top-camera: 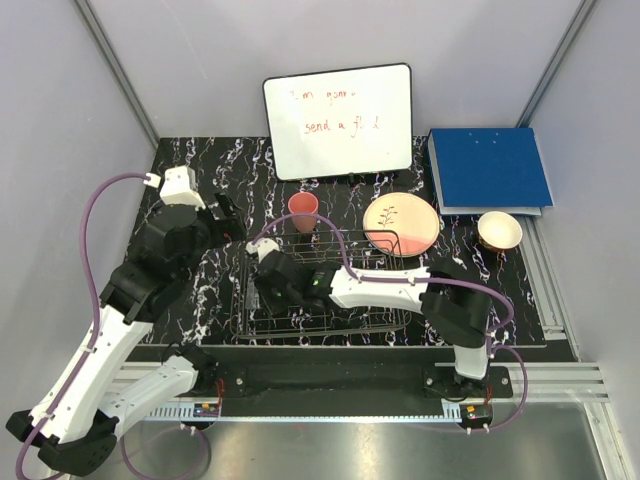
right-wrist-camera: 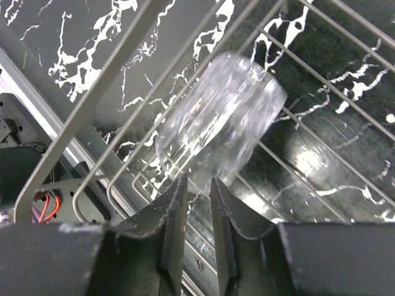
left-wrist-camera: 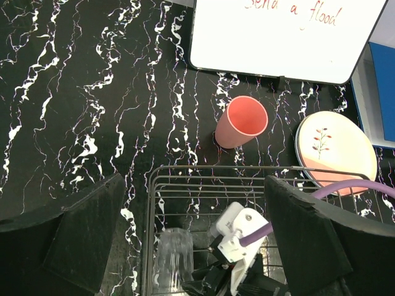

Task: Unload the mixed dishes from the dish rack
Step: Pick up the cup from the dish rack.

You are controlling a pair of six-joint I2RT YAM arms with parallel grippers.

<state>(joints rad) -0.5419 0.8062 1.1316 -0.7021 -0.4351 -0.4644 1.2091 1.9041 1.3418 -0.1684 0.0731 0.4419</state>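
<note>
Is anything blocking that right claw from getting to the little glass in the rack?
Nothing visible does. The right gripper is inside the dish rack, with its fingertips right at the clear glass. The rack wires run beside and under the glass, not between it and the gripper.

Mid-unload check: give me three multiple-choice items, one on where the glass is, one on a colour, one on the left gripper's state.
1. Where is the small clear glass? A) beside the whiteboard B) inside the dish rack C) on the blue binder
2. What colour is the band of the plate lying on the table? A) green B) pink C) black
3. How is the left gripper? A) open, empty B) shut on the pink cup C) shut on the bowl
Key: 1 B, rack wires surround it; 2 B, its rim reads pink; 3 A, its fingers stand wide apart, gripping nothing.
</note>
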